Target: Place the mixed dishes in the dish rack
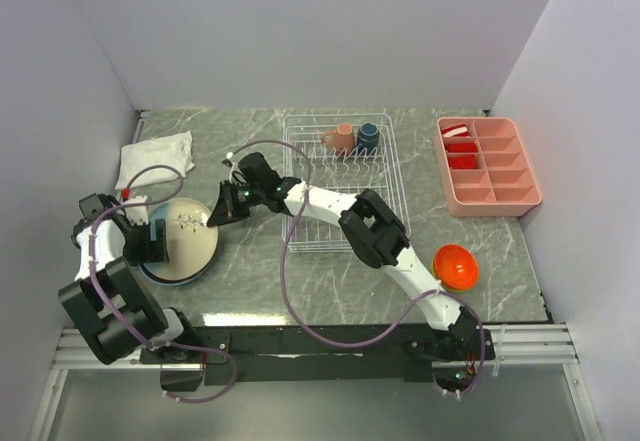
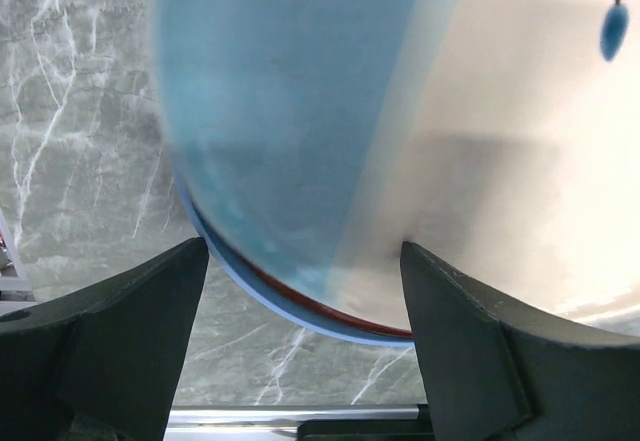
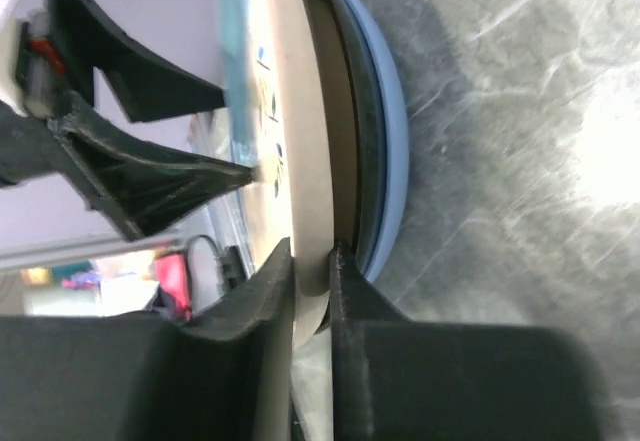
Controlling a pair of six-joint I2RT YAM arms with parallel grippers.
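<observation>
The right hand (image 3: 312, 261) is shut tight on the edge of the top plate (image 3: 300, 111). One finger (image 3: 262, 296) sits on top of the rim and the other finger is under it. This plate is cream with a big light blue patch and some small blue marks. It sits on top of a pile. Right under it is a dark plate (image 3: 358, 111) with a thin red edge, and at the bottom is a blue plate (image 3: 392, 151) that lies flat on the grey stone surface (image 3: 520, 261).

The left hand (image 2: 303, 251) is at the other side of the same pile. Its two fingers are spread wide apart with the plate rims between them, and it has hold of nothing. From the right wrist view, one finger tip looks like it is on or just above the face of the top plate, but I cannot tell which.

The pile is on the left part of the surface, near the left arm. The dish rack (image 1: 385, 176) is in the middle, further back, and the right arm reaches across its near corner. A pink mug (image 1: 342, 139) and a blue mug (image 1: 368, 137) stand side by side at the back of the rack. An orange bowl (image 1: 455, 266) sits on the surface to the right of the rack, near the front. A pink tray (image 1: 490, 196) is in the far right corner. A white cloth (image 1: 155, 159) lies behind the pile of plates.
</observation>
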